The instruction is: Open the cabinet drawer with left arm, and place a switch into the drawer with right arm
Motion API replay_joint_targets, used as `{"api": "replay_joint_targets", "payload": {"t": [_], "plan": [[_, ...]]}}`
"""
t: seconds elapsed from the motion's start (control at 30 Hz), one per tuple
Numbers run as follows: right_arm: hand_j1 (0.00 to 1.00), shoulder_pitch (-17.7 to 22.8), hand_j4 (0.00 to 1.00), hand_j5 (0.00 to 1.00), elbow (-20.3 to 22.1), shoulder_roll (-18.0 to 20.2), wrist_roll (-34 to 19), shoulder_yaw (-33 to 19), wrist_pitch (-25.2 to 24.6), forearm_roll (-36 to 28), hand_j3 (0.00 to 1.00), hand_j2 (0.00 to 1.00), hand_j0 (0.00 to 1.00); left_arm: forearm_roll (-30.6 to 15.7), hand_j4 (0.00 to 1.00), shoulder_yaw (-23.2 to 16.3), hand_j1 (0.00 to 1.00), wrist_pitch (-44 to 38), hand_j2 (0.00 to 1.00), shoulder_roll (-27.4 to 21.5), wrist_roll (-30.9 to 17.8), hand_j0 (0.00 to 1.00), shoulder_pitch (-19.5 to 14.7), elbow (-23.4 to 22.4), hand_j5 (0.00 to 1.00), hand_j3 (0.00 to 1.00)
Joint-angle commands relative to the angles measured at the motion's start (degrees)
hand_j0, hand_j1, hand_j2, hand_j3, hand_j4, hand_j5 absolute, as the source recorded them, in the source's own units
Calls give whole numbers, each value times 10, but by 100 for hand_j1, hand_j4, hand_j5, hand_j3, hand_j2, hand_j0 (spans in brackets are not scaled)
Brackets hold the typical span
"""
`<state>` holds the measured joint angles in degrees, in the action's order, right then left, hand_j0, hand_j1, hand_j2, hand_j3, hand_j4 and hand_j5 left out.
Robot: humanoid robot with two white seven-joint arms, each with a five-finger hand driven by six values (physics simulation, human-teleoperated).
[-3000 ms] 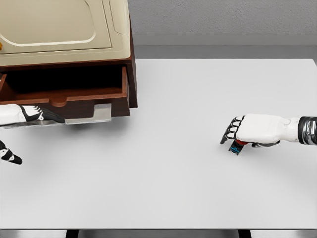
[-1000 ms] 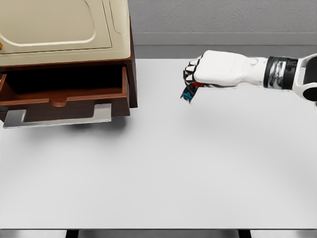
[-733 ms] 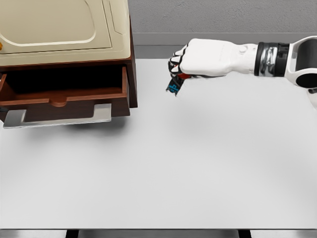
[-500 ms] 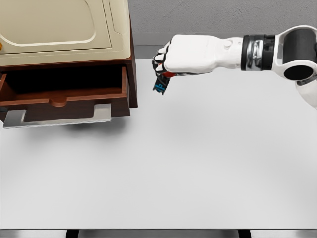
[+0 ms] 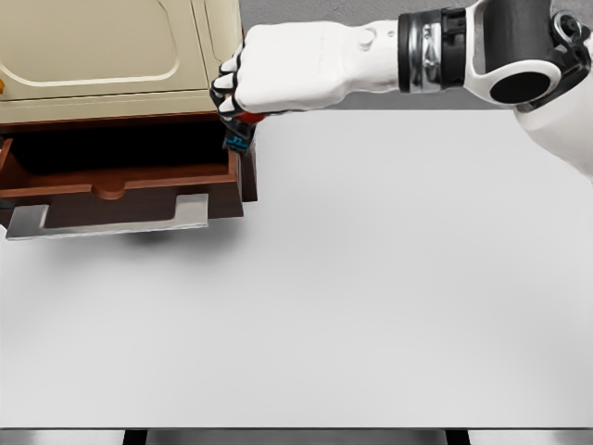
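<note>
The right hand (image 5: 278,69) is closed around the switch (image 5: 238,139); the switch hangs under its fingers, at the right edge of the open drawer (image 5: 120,181) of the cabinet (image 5: 120,56); the white table (image 5: 371,278) carries the cabinet.

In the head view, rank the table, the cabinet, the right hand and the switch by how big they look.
1. table
2. cabinet, though the frame cuts it off
3. right hand
4. switch, mostly hidden by the fingers; its full size is unsure.
</note>
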<state>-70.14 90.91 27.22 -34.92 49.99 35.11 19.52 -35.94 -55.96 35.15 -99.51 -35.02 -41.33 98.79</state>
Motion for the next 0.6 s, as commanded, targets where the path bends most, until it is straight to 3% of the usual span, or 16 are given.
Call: {"api": "replay_joint_targets", "payload": {"t": [0.0, 0.1, 0.27, 0.4, 0.57], "plan": [[28, -2, 28, 28, -28, -31, -1, 17, -1, -4, 28, 28, 28, -4, 100, 0, 100, -2, 100, 0, 0, 100, 0, 0, 100, 100], [28, -20, 28, 28, -66, -69, -1, 42, -1, -4, 28, 28, 28, -4, 100, 0, 100, -2, 100, 0, 0, 100, 0, 3, 100, 100], [28, -40, 28, 28, -103, -99, -1, 63, -1, -4, 28, 28, 28, -4, 100, 0, 100, -2, 100, 1, 0, 100, 0, 4, 100, 100], [29, -51, 29, 29, -104, -118, -1, 86, -1, -4, 29, 29, 29, -3, 100, 0, 100, -2, 100, 1, 0, 100, 0, 4, 100, 100], [28, -74, 28, 28, -176, -148, -1, 89, -1, -3, 28, 28, 28, -3, 100, 0, 100, -2, 100, 1, 0, 100, 0, 4, 100, 100]]}}
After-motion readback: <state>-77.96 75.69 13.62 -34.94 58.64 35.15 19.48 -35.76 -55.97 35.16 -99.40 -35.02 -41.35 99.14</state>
